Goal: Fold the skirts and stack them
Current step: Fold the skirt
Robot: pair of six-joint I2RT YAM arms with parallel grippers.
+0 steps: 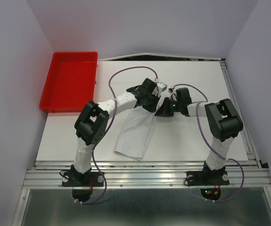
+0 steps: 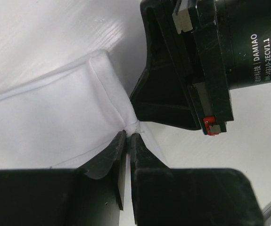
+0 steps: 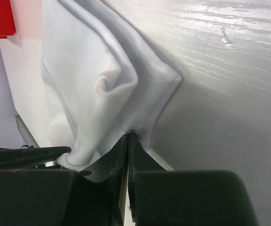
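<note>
Pinching the far end of the white skirt point(image 1: 135, 134), the left gripper point(image 2: 128, 137) and right gripper point(image 3: 128, 139) meet near mid-table, each clamped shut on a stitched hem edge. The soft, creased cloth trails toward the near edge of the matte white table point(image 1: 196, 136). Open tabletop extends right and far. A glossy red rectangular tray point(image 1: 69, 82) sits far left, well apart.

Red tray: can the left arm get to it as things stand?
Probably yes: only bare table lies between the left gripper and the red tray. But it is shut on the white skirt, as is the right gripper, so the skirt would drag along unless released.
</note>
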